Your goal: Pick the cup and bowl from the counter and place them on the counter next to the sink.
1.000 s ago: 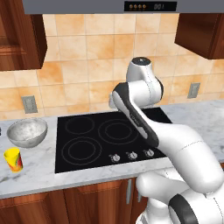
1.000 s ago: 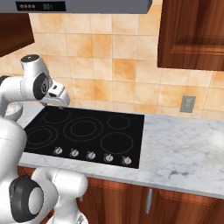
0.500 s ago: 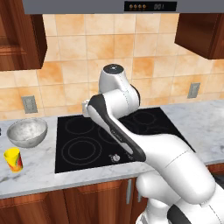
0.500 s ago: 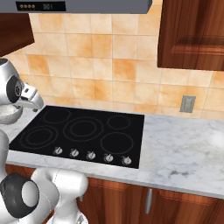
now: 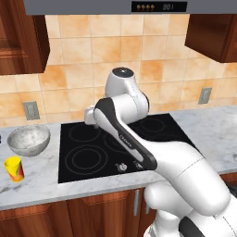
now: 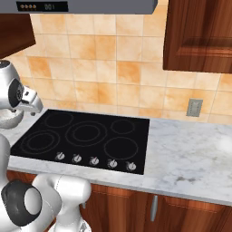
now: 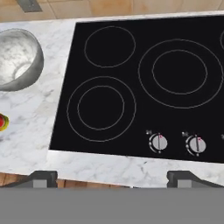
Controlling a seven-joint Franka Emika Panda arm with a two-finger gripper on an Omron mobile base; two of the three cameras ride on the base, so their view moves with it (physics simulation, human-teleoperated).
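Over the black cooktop [image 7: 144, 83] my gripper [image 7: 111, 177] hangs with its jaws spread as wide as they go, nothing between them. From the hand view, the bowl [image 7: 17, 59] sits on the counter [image 7: 30, 127] at about ten o'clock, just beside the cooktop's edge, and the cup [image 7: 2, 122] peeks in at nine o'clock, cut off by the frame edge. From the left base view, the bowl [image 5: 28, 140] stands at nine o'clock from my wrist, with the cup [image 5: 14, 169] nearer the front edge, apart from it but close.

I judge I am on the approach to the first pick. To do it well I should carry the hand toward nine o'clock until one of the two sits centred between my fingertips, then come down upright. The cup looks the simpler grasp: small, tapered, so I'd close around its body low enough not to squeeze it upward. For the bowl I would take the rim, one finger inside. I should avoid nudging the neighbour.
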